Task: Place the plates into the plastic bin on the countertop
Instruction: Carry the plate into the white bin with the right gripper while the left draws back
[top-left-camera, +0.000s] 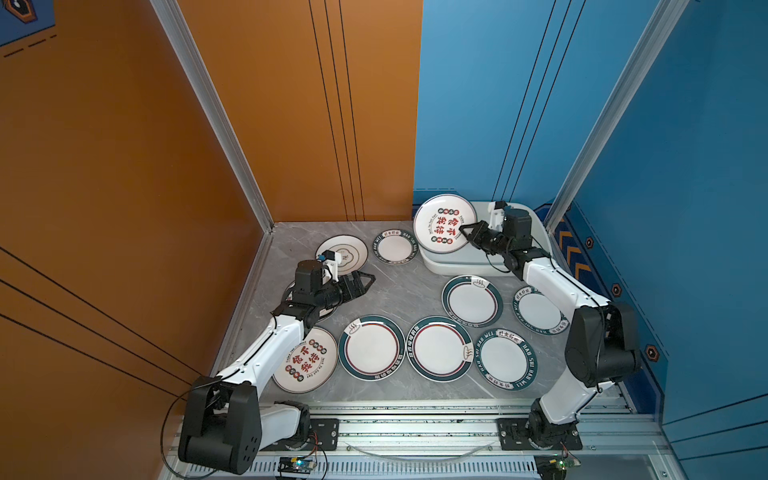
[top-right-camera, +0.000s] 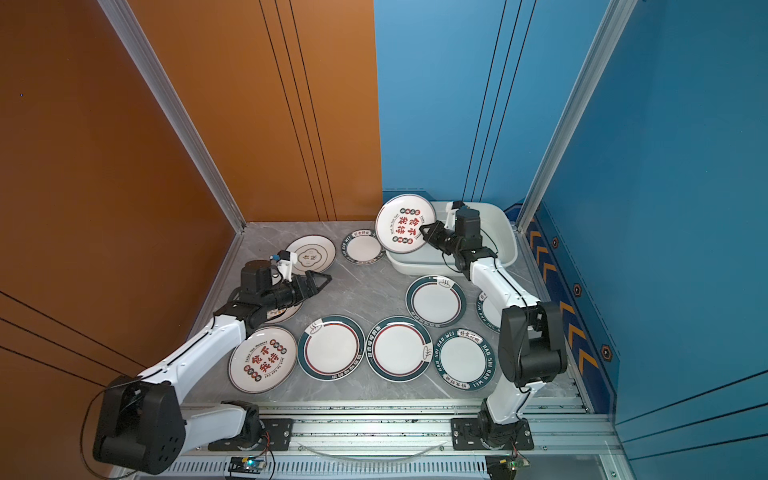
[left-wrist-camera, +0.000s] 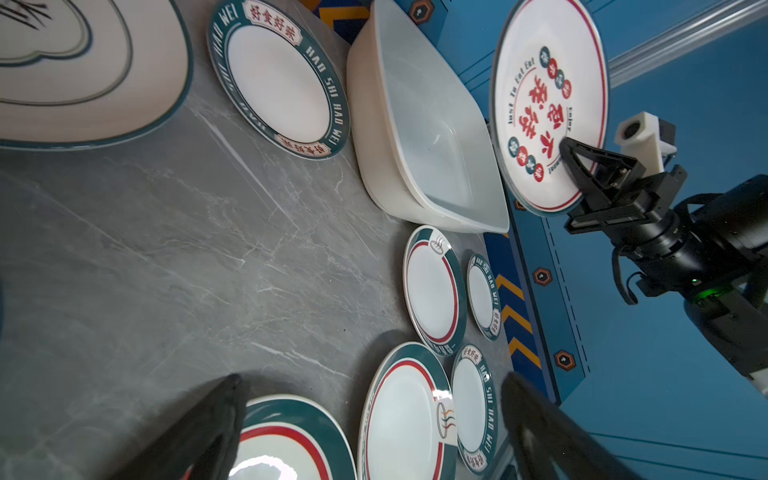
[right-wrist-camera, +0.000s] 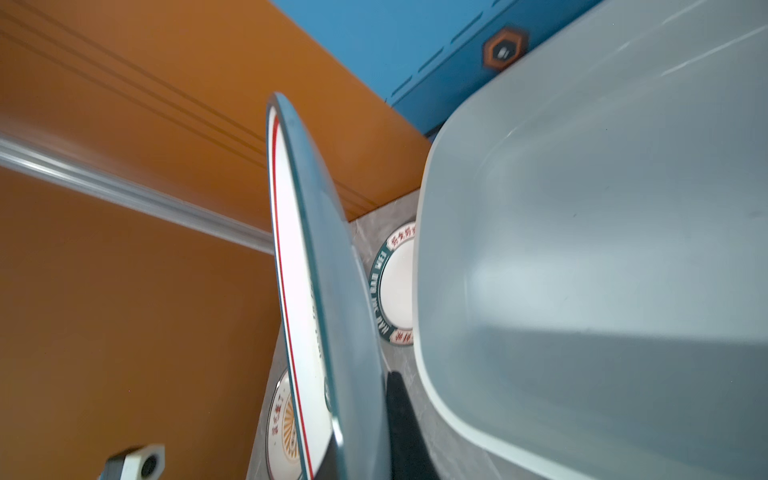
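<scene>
Well apart from the bin (top-left-camera: 461, 264), the left claw (top-left-camera: 370, 283) gapes empty above the countertop (top-left-camera: 399, 291), where the other plates (top-left-camera: 372, 347) lie flat. The right claw (top-left-camera: 463, 230) is clenched on the rim of a cream plate (top-left-camera: 442, 222), held nearly upright at the bin's end. The plate looks stiff, glossy and breakable, so a firm pinch on the rim seems the only hold.

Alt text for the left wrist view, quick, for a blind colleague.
The right claw grips a cream plate with red Chinese characters, held nearly upright close to the empty plastic bin. Other plates lie flat on the grey countertop; the left claw stands open.
</scene>
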